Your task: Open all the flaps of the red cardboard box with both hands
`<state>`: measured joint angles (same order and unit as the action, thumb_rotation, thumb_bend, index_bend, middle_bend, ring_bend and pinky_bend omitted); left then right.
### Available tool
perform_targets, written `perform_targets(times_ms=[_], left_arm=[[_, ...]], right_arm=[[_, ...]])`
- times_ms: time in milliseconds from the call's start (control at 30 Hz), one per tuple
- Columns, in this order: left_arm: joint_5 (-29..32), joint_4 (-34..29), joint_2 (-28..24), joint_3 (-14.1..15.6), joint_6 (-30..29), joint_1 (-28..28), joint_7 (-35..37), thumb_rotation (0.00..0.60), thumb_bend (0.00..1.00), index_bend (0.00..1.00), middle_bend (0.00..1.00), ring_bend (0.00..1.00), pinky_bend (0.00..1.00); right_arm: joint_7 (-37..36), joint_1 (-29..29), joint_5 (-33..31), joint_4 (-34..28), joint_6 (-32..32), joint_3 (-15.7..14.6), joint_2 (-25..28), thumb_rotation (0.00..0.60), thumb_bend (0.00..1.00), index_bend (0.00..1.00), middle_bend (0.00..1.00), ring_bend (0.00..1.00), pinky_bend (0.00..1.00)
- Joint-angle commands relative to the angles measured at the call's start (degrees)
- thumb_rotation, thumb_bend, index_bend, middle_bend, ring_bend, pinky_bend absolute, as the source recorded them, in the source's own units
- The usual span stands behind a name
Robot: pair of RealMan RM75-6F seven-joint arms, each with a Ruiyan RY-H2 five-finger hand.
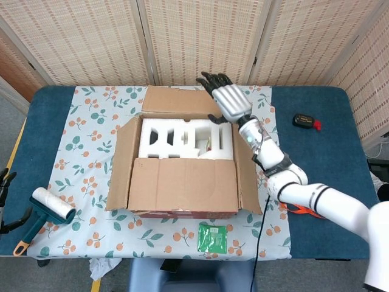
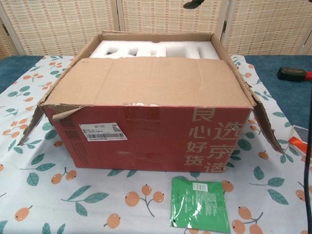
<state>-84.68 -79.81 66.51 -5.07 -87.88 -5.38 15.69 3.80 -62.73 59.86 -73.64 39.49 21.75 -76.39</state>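
The red cardboard box (image 1: 182, 213) stands mid-table on the floral cloth; the chest view shows its red front (image 2: 146, 131). Its front flap (image 1: 182, 182) lies flat over the near half. The left flap (image 1: 121, 158) and right flap (image 1: 246, 182) splay outward. The back flap (image 1: 176, 100) is folded away behind the box. White foam (image 1: 164, 137) fills the uncovered rear half. My right hand (image 1: 228, 102) hovers palm down, fingers spread, over the back right corner; contact with the flap is unclear. One dark fingertip (image 2: 195, 4) shows in the chest view. Only dark tips of my left hand (image 1: 5, 179) show at the left edge.
A lint roller (image 1: 51, 210) lies near the front left. A green packet (image 1: 213, 237) sits in front of the box. A black-and-red tool (image 1: 304, 120) lies at the right on the blue table (image 1: 322, 158), and an orange item (image 1: 298, 210) near my right forearm.
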Motion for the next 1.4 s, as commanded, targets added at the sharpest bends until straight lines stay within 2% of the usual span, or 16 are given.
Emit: perform_targets(times_ms=[33, 167, 233, 400, 600, 767, 900, 1000, 1400], left_arm=[[0.0, -1.4, 0.1, 0.4, 0.5, -0.1, -2.5, 0.600, 0.37, 0.00, 0.00, 0.00, 0.00], [-0.7, -2.5, -0.1, 0.6, 0.4, -0.2, -3.6, 0.600, 0.37, 0.00, 0.00, 0.00, 0.00], [-0.9, -2.9, -0.3, 0.5, -0.3, 0.0, -3.0, 0.600, 0.39, 0.00, 0.00, 0.00, 0.00], [-0.9, -3.3, -0.7, 0.6, -0.2, 0.2, -2.7, 0.600, 0.42, 0.00, 0.00, 0.00, 0.00], [-0.2, -3.6, -1.1, 0.4, 0.6, 0.2, -0.3, 0.600, 0.42, 0.00, 0.00, 0.00, 0.00], [0.1, -3.1, -1.0, 0.3, 1.2, 0.0, -0.2, 0.600, 0.42, 0.00, 0.00, 0.00, 0.00], [0.3, -2.9, -1.0, 0.3, 1.6, -0.2, -0.1, 0.600, 0.42, 0.00, 0.00, 0.00, 0.00], [1.1, -2.5, -1.1, 0.0, 2.3, -0.3, 0.8, 0.600, 0.42, 0.00, 0.00, 0.00, 0.00], [1.2, -1.7, -1.1, -0.1, 2.9, -0.4, 1.4, 0.600, 0.42, 0.00, 0.00, 0.00, 0.00]], right_arm=[[-5.5, 8.7, 8.0, -14.4, 5.9, -3.8, 8.3, 0.600, 0.37, 0.00, 0.00, 0.00, 0.15], [-11.7, 11.2, 10.1, -18.1, 5.3, -5.5, 9.5, 0.600, 0.37, 0.00, 0.00, 0.00, 0.28], [-17.8, 12.1, 10.2, -19.3, 3.9, -5.7, 9.0, 0.600, 0.37, 0.00, 0.00, 0.00, 0.33], [-37.1, 14.3, 13.6, -19.5, 2.3, -4.6, 6.5, 0.600, 0.37, 0.00, 0.00, 0.00, 0.39], [-52.0, 14.0, 19.3, -16.8, -1.3, -5.5, 5.8, 0.600, 0.37, 0.00, 0.00, 0.00, 0.42], [-58.7, 13.5, 24.4, -14.6, -0.5, -7.0, 4.9, 0.600, 0.37, 0.00, 0.00, 0.00, 0.41], [-64.7, 13.0, 28.4, -13.1, 1.5, -8.4, 4.5, 0.600, 0.37, 0.00, 0.00, 0.00, 0.34], [-67.6, 12.5, 30.2, -11.2, 3.6, -8.7, 4.2, 0.600, 0.37, 0.00, 0.00, 0.00, 0.32], [-72.0, 9.7, 31.1, -5.2, 4.2, -11.6, 2.0, 0.600, 0.37, 0.00, 0.00, 0.00, 0.32]])
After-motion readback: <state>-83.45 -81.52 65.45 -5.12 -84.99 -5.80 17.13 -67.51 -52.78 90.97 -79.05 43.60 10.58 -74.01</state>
